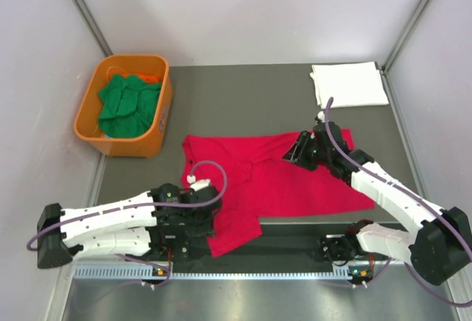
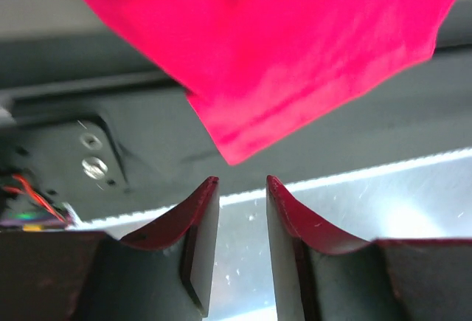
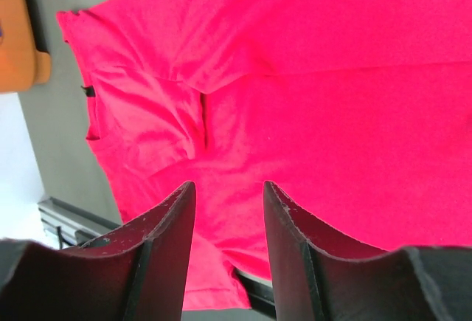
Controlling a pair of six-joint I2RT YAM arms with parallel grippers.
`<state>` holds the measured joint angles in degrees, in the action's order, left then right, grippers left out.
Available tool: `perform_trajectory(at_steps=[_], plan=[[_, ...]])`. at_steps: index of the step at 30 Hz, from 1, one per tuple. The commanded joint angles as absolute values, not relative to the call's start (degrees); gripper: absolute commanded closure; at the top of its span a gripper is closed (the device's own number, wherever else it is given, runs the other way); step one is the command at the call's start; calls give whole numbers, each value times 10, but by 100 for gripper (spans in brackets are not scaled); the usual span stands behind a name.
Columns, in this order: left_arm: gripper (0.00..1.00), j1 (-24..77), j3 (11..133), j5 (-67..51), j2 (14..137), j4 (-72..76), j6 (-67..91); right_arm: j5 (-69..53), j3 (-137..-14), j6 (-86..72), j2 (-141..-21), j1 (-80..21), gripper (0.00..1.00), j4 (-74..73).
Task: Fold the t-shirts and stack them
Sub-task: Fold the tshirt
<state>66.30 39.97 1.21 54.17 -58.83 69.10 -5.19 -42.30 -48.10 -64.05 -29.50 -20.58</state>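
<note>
Red t-shirt lies spread just R of the orange tub, nearer the arms; green t-shirts sit inside tub; white t-shirt is folded well apart from tub, far across; L gripper is partly open, empty, red corner just beyond its tips; R gripper is partly open, holding nothing, over the cloth farther from tub; risks: L closes short & pinches air, or thin hem slips; R catches rumpled double layer, so fold skews.
</note>
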Motion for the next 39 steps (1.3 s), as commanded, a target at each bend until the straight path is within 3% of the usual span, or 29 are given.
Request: perform_trajectory(at_steps=[1,7,18,34,36,39], plan=[[63,751,394,23,555,-606,825,-87,-411,-467,-614,-272,57,-178],[62,807,354,11,603,-547,892,-95,-394,-469,-606,-262,57,-172],[59,809,370,26,659,-476,804,-99,-381,-475,-595,-259,57,-163],[64,812,362,5,722,-476,813,-95,-372,-476,-574,-243,58,-181],[65,813,363,4,729,-475,809,-95,-372,-476,-574,-243,58,-183],[78,813,367,8,735,-475,804,-85,-373,-484,-570,-241,58,-194]])
